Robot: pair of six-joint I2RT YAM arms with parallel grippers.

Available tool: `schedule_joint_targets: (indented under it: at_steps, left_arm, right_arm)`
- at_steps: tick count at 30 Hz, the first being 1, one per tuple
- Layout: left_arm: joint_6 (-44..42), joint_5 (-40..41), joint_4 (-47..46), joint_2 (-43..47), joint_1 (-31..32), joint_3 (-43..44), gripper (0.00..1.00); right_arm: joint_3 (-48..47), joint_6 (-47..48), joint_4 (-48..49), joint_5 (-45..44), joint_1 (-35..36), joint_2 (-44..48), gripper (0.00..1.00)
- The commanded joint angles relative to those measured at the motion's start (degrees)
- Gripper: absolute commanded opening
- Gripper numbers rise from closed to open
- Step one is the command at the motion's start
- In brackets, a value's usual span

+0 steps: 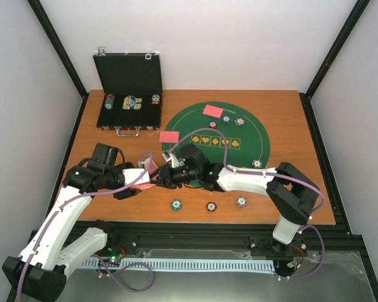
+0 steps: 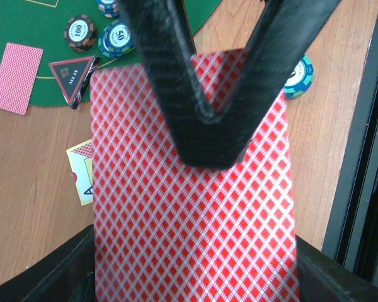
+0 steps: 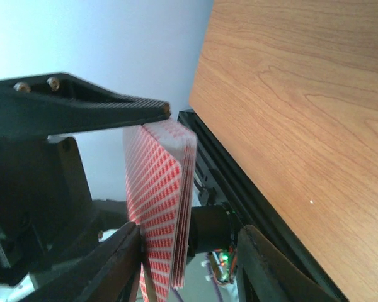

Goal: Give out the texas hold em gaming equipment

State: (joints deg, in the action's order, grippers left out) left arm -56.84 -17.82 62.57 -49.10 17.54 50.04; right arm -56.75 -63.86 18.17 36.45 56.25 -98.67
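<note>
The left gripper (image 2: 195, 274) is clamped across the width of a deck of red-backed cards (image 2: 176, 226). It has one finger on each long edge and holds the deck clear of the table, the diamond-patterned back facing its wrist camera. The right gripper (image 3: 189, 234) meets it from the opposite side. Its jaws stand partly apart around the deck's far end: one finger is close against the patterned back and the other is clear of the stack, so it pinches nothing.

Beyond the left gripper's fingertips and to their left, a brown chip (image 2: 80, 33) marked "100" sits on the green felt mat (image 2: 25, 25). Just beside it is a blue chip (image 2: 116, 39) marked "50". Slightly nearer the fingers lies a black red-edged triangle marker (image 2: 72, 74), its small lettering too fine to read. Further left, a single red-backed card (image 2: 16, 78) lies face down across the mat's edge.

Under the deck's left edge a yellow-bordered card (image 2: 80, 173) peeks out on the wooden table (image 2: 25, 207), showing what looks like a black "A". To the right of the fingertips lies a teal-and-white chip (image 2: 300, 77), partly hidden by the right gripper. Well beyond both grippers stands the open black case (image 1: 129, 100).
</note>
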Motion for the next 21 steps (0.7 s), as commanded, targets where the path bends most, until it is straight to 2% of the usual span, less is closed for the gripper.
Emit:
schedule_joint_targets:
  at_steps: [1, 9, 16, 21]
  left_arm:
    - [-1.22, -1.27, -1.45, 1.11, 0.39, 2.02, 0.38]
    - [-1.66, -0.80, -1.57, 1.28, 0.39, 1.14, 0.38]
    - [-1.92, -0.52, -1.48, 1.35, 0.39, 1.04, 0.38]
    - [-1.98, -0.49, -1.44, 1.29, 0.39, 1.02, 0.38]
  right_arm:
    - [0.83, 1.73, -4.05, -1.44, -0.36, 3.66, 0.38]
    - [1.03, 1.87, -5.92, -1.85, -0.35, 6.22, 0.13]
    - [0.29, 4.38, -11.15, -2.91, -0.64, 9.09, 0.04]
    - [2.17, 5.88, -14.02, -2.09, -2.95, 12.34, 0.03]
